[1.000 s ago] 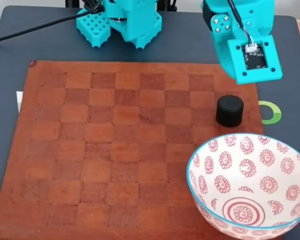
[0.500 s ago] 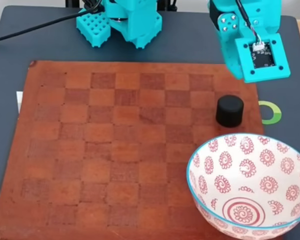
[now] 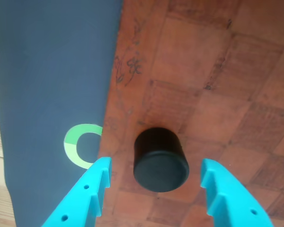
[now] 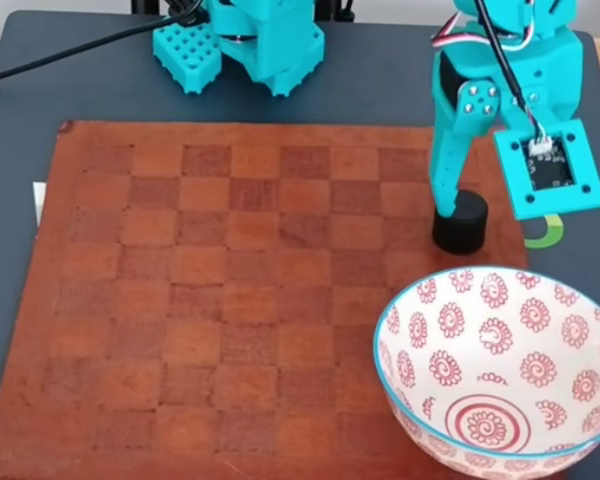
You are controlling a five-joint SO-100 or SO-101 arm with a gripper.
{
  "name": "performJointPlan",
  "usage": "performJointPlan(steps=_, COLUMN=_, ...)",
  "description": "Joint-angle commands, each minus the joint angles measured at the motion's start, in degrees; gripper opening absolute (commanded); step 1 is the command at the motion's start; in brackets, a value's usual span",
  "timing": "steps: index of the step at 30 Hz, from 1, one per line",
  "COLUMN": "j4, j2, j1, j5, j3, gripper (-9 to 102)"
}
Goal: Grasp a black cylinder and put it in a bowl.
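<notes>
Wrist view has my gripper (image 3: 154, 182) spread wide, one teal finger on each side of the black cylinder (image 3: 160, 160), neither touching it. The cylinder stands upright on the checkerboard (image 3: 213, 94) near its edge, just beside the green ring mark (image 3: 75, 144) on the dark table (image 3: 47, 71).

From the fixed view, the cylinder (image 4: 460, 225) sits just beyond the rim of the bowl (image 4: 500, 370), with my one visible finger (image 4: 448, 170) coming down at its far-left side. I can't judge from either view how low my tips are.

If I close too high, the fingers may catch only the top edge and tip it or squirt it out. An off-centre squeeze could push it toward the board edge. Afterwards, a low carry risks clipping the bowl's rim.
</notes>
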Motion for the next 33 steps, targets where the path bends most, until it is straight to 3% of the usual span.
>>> performJointPlan(steps=1, j4=-0.4, j2=0.4, j1=-0.9, j5=-0.3, j3=-0.5, gripper=30)
performJointPlan(steps=4, j4=-0.4, j2=0.3, j1=-1.1, j5=-0.3, j3=-0.5, gripper=34)
performJointPlan(steps=25, j4=0.5, j2=-5.3, j1=-1.8, j5=-0.2, j3=-0.4, gripper=34)
performJointPlan(steps=33, j4=1.8, j2=-5.6, j1=-1.8, j5=-0.3, j3=-0.3, gripper=23)
